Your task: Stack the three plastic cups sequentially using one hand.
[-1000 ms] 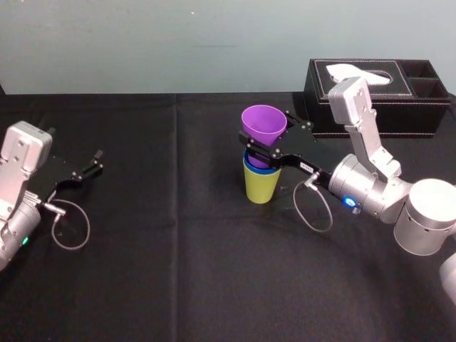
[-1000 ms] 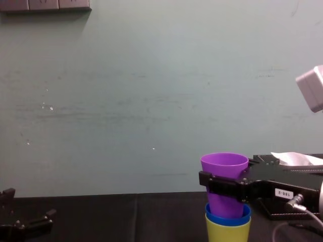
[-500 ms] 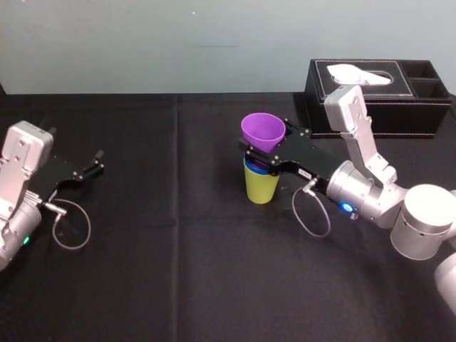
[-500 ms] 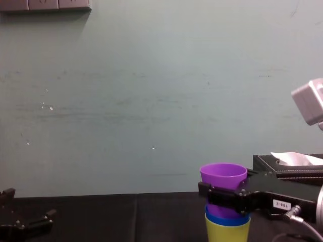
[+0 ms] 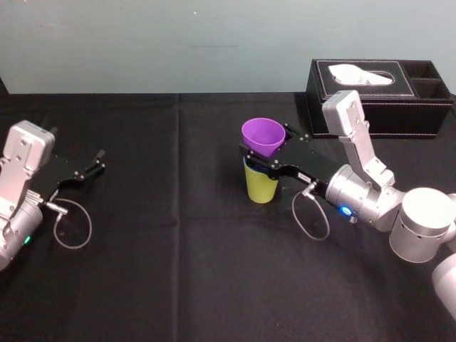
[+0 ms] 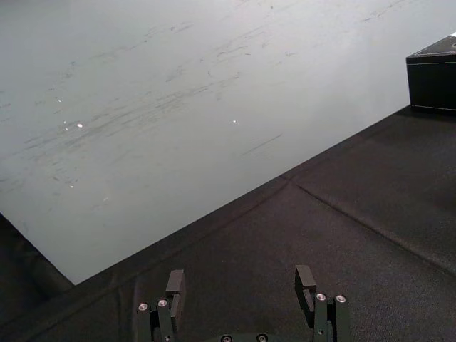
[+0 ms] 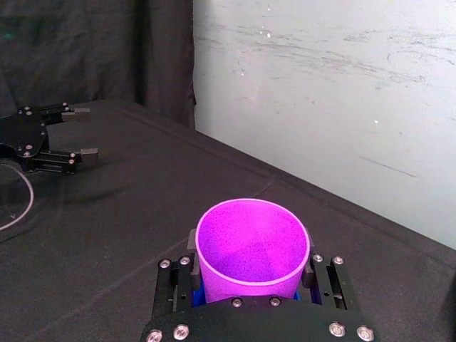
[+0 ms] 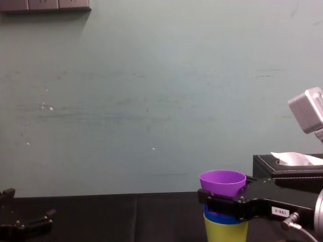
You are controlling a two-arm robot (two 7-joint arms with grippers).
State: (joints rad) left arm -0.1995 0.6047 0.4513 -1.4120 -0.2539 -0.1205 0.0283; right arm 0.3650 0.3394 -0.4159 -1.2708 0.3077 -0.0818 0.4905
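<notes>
The purple cup [image 5: 263, 135] sits upright inside the blue cup [image 8: 221, 218], which is nested in the lime yellow-green cup [image 5: 261, 184] at the table's middle. Of the blue cup, a thin rim [image 7: 197, 295] shows between the other two. My right gripper [image 5: 265, 144], the hand with the white label, reaches in from the right and is shut on the purple cup [image 7: 251, 244], one finger on each side well below its rim [image 8: 222, 177]. My left gripper [image 5: 95, 162] rests open and empty at the far left of the table [image 6: 240, 285].
A black tissue box [image 5: 377, 96] stands at the back right, behind my right arm. The table is covered in black cloth [image 5: 178, 271]. A loose cable loop [image 5: 311, 216] hangs under my right wrist. A pale wall rises behind the table.
My right gripper has come down with the purple cup, sinking it deeper into the blue cup. The left arm has not moved.
</notes>
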